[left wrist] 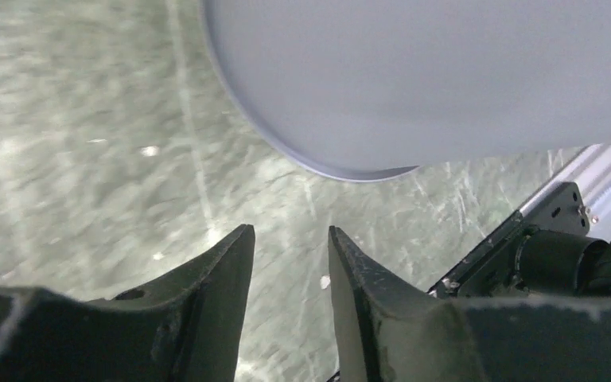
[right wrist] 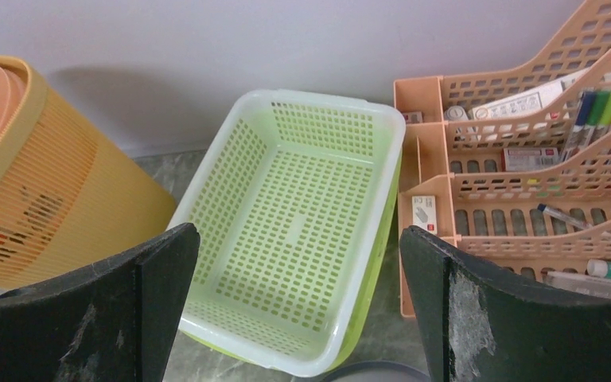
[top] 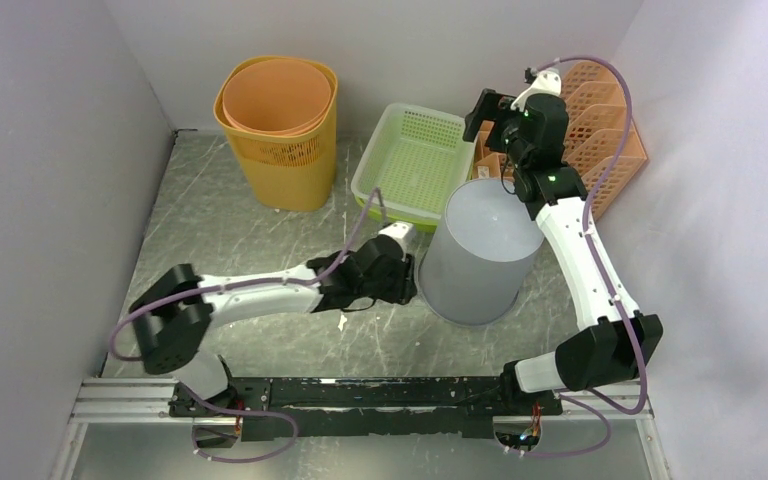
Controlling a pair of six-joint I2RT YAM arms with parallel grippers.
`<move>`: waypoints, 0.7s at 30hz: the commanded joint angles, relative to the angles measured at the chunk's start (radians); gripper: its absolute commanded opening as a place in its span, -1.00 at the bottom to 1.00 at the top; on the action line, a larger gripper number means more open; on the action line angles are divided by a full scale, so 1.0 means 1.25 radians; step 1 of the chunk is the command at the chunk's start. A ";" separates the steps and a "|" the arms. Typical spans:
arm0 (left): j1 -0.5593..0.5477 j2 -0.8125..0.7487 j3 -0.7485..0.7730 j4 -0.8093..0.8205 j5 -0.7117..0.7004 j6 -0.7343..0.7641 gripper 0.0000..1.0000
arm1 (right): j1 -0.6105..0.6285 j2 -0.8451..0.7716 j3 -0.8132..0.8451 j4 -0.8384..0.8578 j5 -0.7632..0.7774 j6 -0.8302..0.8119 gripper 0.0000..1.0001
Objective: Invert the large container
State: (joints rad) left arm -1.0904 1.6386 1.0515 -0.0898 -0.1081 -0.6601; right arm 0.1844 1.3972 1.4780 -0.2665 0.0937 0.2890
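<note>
The left claw [left wrist: 290, 233] is hanging narrowly parted, gripping nothing, beside the grey container [top: 480, 255] standing bottom-up at centre. The right claw [right wrist: 298, 232] is gaping wide above the green basket [right wrist: 231, 167]. Upper left, an orange bin [top: 278, 95] is nesting in the yellow basket [top: 290, 165].

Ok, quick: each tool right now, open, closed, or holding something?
Left tool: partly open, empty, just short of the large grey plastic container.
Right tool: wide open, empty, pointed at the light green plastic mesh basket.
</note>
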 commanded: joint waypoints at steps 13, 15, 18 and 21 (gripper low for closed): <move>0.031 0.110 0.063 0.167 -0.281 0.136 0.17 | -0.007 -0.030 -0.011 -0.013 -0.031 0.005 1.00; 0.032 0.147 0.091 0.207 -0.253 0.144 0.16 | -0.006 -0.039 -0.007 -0.021 -0.028 -0.001 1.00; 0.032 0.212 0.165 0.217 -0.214 0.142 0.16 | -0.008 -0.051 -0.006 -0.030 -0.020 -0.008 1.00; 0.031 0.268 0.222 0.243 -0.140 0.132 0.16 | -0.007 -0.066 -0.015 -0.034 0.000 -0.011 1.00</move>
State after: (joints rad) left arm -1.0504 1.9163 1.2327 0.0929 -0.4015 -0.4995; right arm 0.1844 1.3609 1.4414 -0.2985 0.0673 0.2955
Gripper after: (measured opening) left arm 0.577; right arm 0.999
